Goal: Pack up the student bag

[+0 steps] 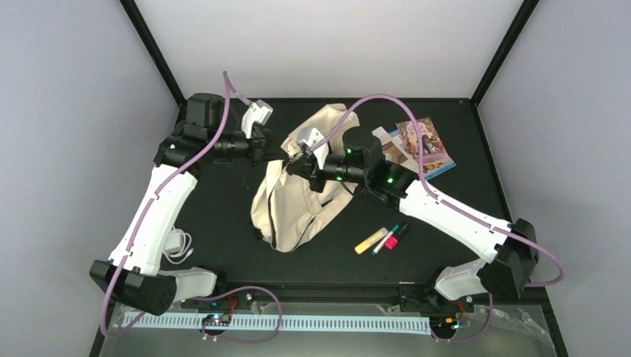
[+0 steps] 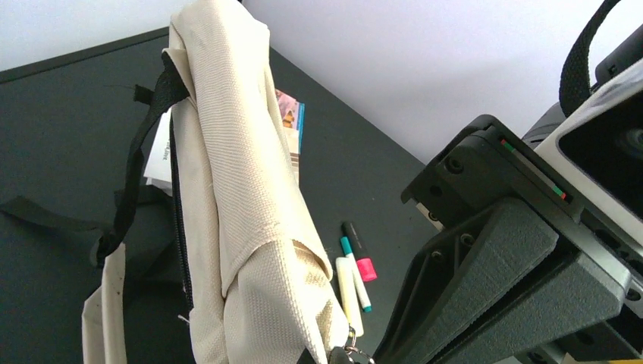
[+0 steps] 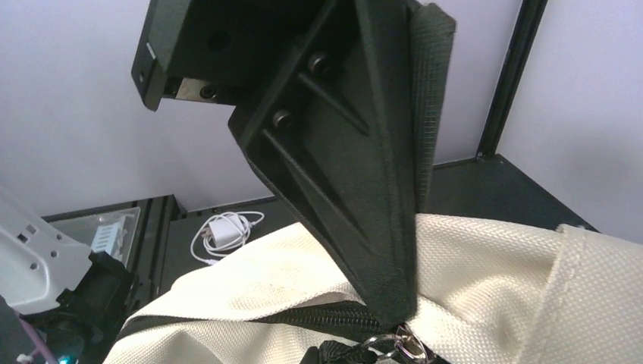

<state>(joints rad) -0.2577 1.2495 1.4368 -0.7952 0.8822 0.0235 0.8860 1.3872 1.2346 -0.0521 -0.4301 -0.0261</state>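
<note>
The student bag [image 1: 298, 197], cream fabric with dark zipper lines, lies mid-table with its upper left part lifted. My left gripper [image 1: 277, 154] and right gripper [image 1: 296, 162] meet at that lifted edge. In the left wrist view the bag [image 2: 243, 197] hangs and its fabric gathers to a pinched point by a zipper ring [image 2: 349, 353] at my left jaws; my right gripper's dark body [image 2: 493, 280] is close beside it. In the right wrist view one finger [image 3: 356, 197] presses down at the zipper ring [image 3: 400, 345], with a black ribbed pad along it.
Three markers, yellow [image 1: 370, 241], teal [image 1: 385, 238] and pink [image 1: 394, 236], lie right of the bag; they also show in the left wrist view [image 2: 355, 277]. A book [image 1: 424, 145] on papers sits at the back right. A white charger with cable [image 1: 177, 244] lies front left.
</note>
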